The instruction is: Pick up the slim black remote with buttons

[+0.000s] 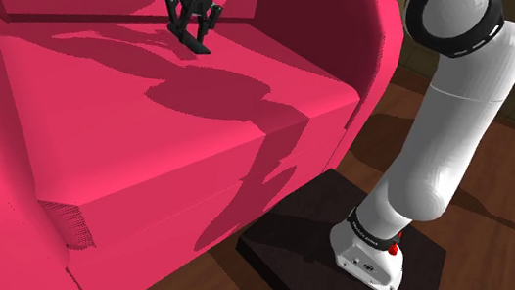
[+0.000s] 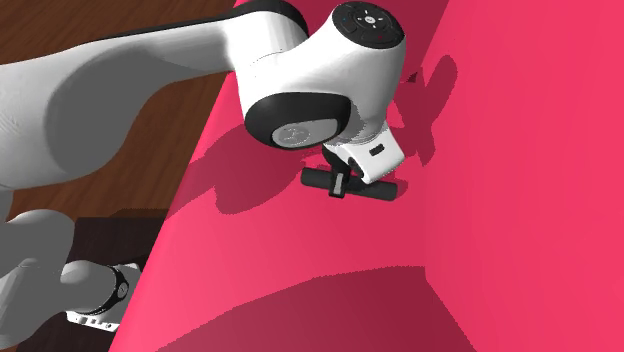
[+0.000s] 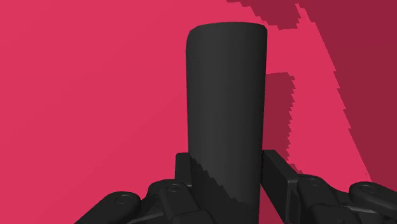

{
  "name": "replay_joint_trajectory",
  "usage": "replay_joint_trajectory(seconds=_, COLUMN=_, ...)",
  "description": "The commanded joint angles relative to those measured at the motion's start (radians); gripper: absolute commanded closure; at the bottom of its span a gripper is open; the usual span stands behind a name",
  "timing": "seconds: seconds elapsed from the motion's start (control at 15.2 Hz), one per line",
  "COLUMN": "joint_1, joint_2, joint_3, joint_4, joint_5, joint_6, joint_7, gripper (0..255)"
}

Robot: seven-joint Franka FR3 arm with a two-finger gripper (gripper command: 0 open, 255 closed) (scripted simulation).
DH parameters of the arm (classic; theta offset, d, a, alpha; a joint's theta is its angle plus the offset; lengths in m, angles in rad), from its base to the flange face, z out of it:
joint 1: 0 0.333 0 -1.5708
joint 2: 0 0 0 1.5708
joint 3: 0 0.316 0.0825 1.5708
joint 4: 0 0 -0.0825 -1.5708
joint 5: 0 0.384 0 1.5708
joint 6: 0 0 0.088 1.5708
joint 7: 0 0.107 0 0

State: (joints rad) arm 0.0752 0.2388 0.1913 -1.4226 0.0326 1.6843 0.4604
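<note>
Gripper point(image 3: 226, 169) pinching black remote point(image 3: 226, 95) between both fingers, remote projecting beyond fingertips, positioned at pink sofa point(image 1: 147, 147) seat near backrest, seat contact indeterminate.

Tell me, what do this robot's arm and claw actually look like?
The white arm, built of thick rounded tubes, has dark rings at its joints. Near its foot sit a black band with faint pale markings and a red dot. The all-black two-finger gripper ends in slim flat fingers.

remote point(image 3: 226, 108) | slim, plain black, rounded end | clasped in end effector point(image 3: 229, 170)
</note>
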Motion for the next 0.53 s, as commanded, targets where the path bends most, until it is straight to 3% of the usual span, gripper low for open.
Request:
replay_joint_trajectory(seconds=0.0, joint_1=0.001, joint_2=0.006, joint_3=0.0, joint_4=0.032, joint_5=-0.001, joint_6=-0.027, joint_7=0.002, gripper=255)
replay_joint_trajectory(seconds=0.46, joint_1=0.007, joint_2=0.037, joint_3=0.002, joint_4=0.172, joint_5=-0.008, joint_6=-0.135, joint_7=0.012, gripper=255)
